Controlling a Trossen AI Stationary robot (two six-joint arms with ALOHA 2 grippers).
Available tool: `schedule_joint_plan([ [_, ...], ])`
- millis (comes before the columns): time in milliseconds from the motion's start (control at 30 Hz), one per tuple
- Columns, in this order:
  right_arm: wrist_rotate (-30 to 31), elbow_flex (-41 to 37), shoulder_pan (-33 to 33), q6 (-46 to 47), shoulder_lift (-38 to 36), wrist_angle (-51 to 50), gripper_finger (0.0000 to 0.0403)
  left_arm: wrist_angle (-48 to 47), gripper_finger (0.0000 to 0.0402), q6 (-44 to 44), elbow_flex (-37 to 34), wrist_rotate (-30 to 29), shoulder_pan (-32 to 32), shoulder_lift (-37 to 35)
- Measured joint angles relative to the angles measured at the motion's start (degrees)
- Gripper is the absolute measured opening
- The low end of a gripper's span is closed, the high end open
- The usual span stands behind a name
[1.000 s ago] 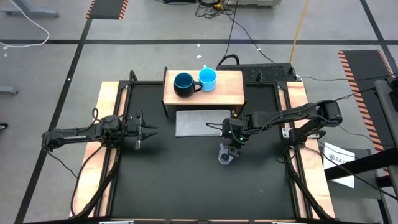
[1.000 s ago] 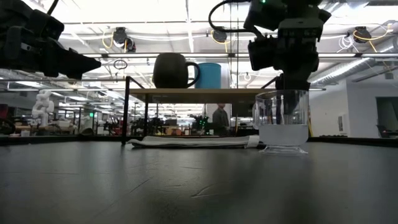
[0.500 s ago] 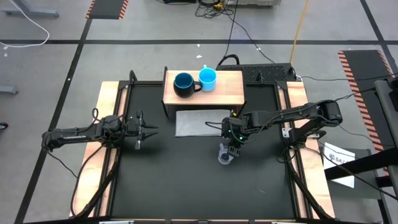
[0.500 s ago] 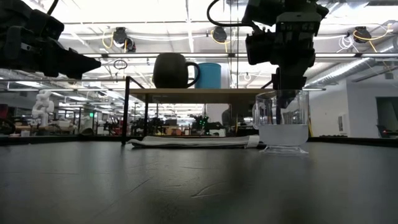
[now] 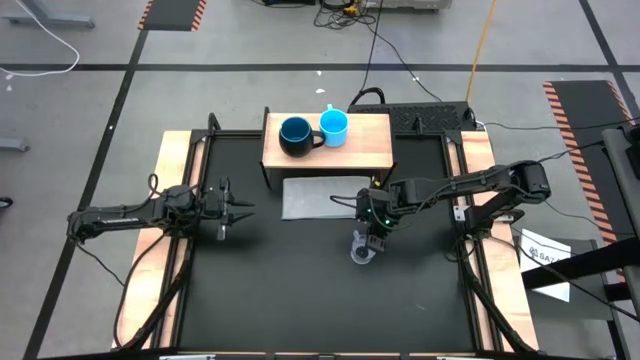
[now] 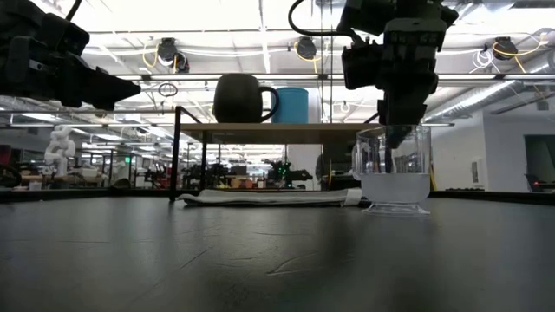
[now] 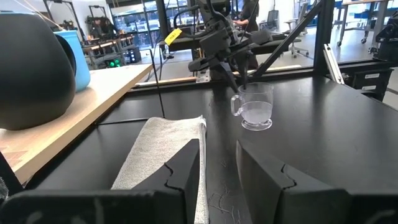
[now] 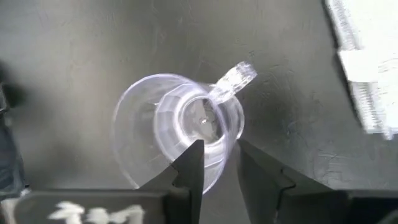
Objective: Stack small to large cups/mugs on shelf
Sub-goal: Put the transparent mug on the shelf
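Note:
The small clear cup [image 5: 361, 251] stands upright on its base on the black table, handle [image 8: 233, 78] on the side away from my right gripper. My right gripper [image 8: 221, 152] slants down over it, open by a narrow gap. One finger [image 8: 191, 163] is inside the rim and the other [image 8: 254, 167] outside, as the low view [image 6: 397, 137] also shows. The navy mug [image 5: 295, 135] and light-blue mug [image 5: 334, 126] stand side by side on the shelf's wooden top [image 5: 365, 145]. My left gripper [image 5: 238, 208] waits level at the table's left, open, holding nothing.
A flat grey mat [image 5: 320, 197] lies on the table just in front of the shelf, between it and the cup. The shelf's right half is bare wood. Wooden boards [image 5: 170, 160] border the table on the left and right.
My right gripper has stayed over the clear cup while its fingers drew closer together on either side of the cup's wall. The cup has not moved.

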Motion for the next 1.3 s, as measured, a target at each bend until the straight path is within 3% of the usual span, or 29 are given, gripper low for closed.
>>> schedule_joint_plan([
  [200,0.22,0.0,0.17,-1.37,0.0,-0.13,0.006,0.0,0.0108,-0.05,0.0,0.0,-0.02,0.0],
  [433,0.36,0.0,0.17,-1.49,0.0,-0.05,0.0005,0.0,0.0108,-0.26,0.0,0.0,-0.01,0.0],
  [733,2.05,0.16,0.13,-1.15,0.0,-0.62,0.0001,0.0,0.0108,-0.26,0.0,0.0,-0.01,0.0],
  [967,4.88,4.59,0.2,-2.72,0.0,-5.46,0.0001,0.0,0.0108,-0.26,0.0,0.0,-0.02,-0.02],
  [1300,5.97,10.21,3.3,-7.48,-1.85,-3.19,0.0,0.0,0.0108,-1.5,0.01,0.0,-0.01,-0.01],
])
